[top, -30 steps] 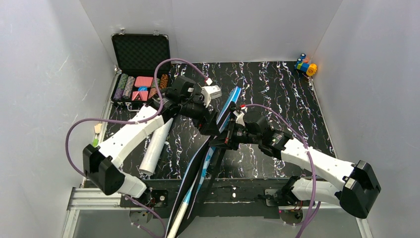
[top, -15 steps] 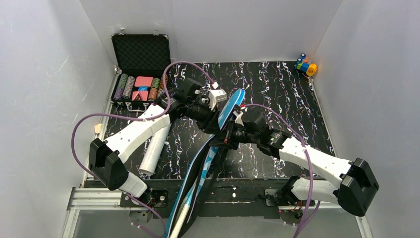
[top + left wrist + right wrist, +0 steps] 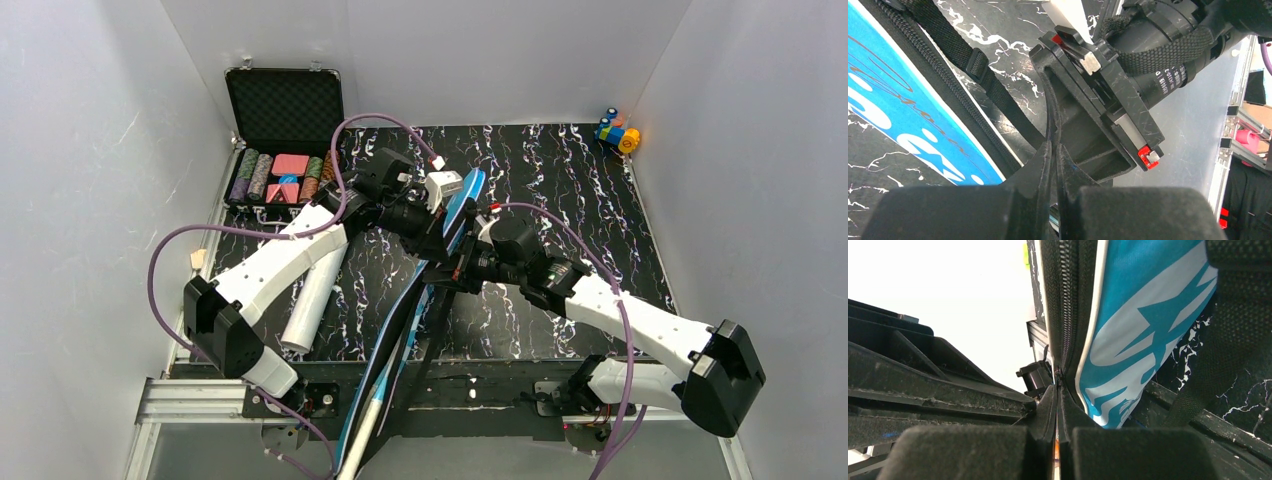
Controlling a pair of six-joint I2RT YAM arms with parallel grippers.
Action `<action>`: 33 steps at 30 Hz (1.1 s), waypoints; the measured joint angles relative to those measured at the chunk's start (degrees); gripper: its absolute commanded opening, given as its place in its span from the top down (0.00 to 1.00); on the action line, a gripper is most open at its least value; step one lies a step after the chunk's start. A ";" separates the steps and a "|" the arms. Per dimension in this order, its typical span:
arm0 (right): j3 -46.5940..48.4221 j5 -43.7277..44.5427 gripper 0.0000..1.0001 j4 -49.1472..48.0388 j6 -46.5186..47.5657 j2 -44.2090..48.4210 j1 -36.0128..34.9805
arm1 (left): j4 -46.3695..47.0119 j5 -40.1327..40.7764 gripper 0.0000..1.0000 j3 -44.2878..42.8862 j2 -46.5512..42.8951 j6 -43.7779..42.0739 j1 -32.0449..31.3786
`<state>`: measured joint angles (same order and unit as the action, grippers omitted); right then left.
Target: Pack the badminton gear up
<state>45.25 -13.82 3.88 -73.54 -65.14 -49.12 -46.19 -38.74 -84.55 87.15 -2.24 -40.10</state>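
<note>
The blue bag [image 3: 463, 210] stands on its edge to the right of the black case [image 3: 283, 150], running from level with the case's front down past the table's near edge. 1 white racket handle [image 3: 362, 435] pokes out of its low end, well away from the case. The long white tube [image 3: 315, 295] lies just in front of the case, outside the bag.

Your right gripper [image 3: 1057, 388] is pinched tight on the bag's zip line [image 3: 1066, 315]. Your left gripper [image 3: 1052, 145] is closed too, right beside it. Its jaws meet on something thin and dark, and you cannot tell from here whether that is the zip pull.

Treat the bag as light, soft cloth. I expect it to fold and sag wherever you are not holding it. The stiffer zip seam looks like the best place to grip. The black strap [image 3: 993, 90] is loose and could snag.
</note>
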 measured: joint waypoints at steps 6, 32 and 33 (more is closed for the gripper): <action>0.02 1.31 0.99 -0.98 -0.61 0.48 0.28 | -1.90 2.19 1.00 -3.39 1.38 1.77 -0.33; -0.07 -2.45 0.99 -0.66 -0.68 2.05 -2.01 | 3.74 13.46 0.09 -4.96 -0.63 0.09 3.45; -0.07 -2.45 0.99 -0.63 -0.66 2.05 -2.01 | 3.85 13.09 0.11 -3.78 -0.68 -0.07 3.45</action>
<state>45.19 -16.27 3.25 -74.19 -63.09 -51.13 -42.35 -25.65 -88.33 86.48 -2.31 -36.64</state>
